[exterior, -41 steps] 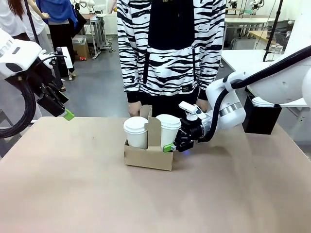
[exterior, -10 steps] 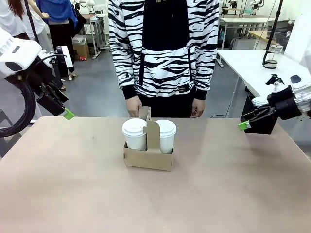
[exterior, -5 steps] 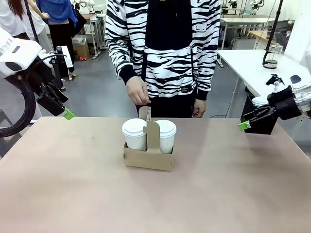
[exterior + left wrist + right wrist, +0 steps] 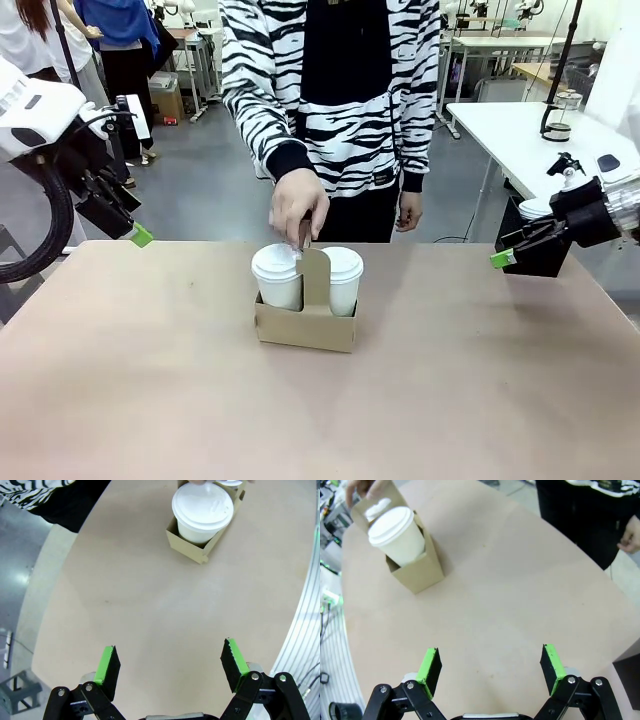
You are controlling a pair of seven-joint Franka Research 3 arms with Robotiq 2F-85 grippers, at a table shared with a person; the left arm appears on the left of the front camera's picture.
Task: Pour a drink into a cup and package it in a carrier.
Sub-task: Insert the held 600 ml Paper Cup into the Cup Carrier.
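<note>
Now that the person's hand (image 4: 298,205) has reached the carrier (image 4: 305,322) handle, both lidded cups packed, the left claw (image 4: 170,667) and right claw (image 4: 490,668) hang wide open and empty, so the packaging looks done.

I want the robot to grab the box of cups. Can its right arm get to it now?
Probably not cleanly: the table between the open right gripper and the carrier is bare, but the person's hand is gripping its handle.

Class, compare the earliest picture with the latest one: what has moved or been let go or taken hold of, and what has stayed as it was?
The right claw has let go of the right-hand cup and drawn back to the table's right edge, jaws open. The person's hand has come down onto the carrier handle tab. Unchanged: both lidded cups sit in the carrier, the carrier has not moved, and the left claw hangs open at the left.
</note>
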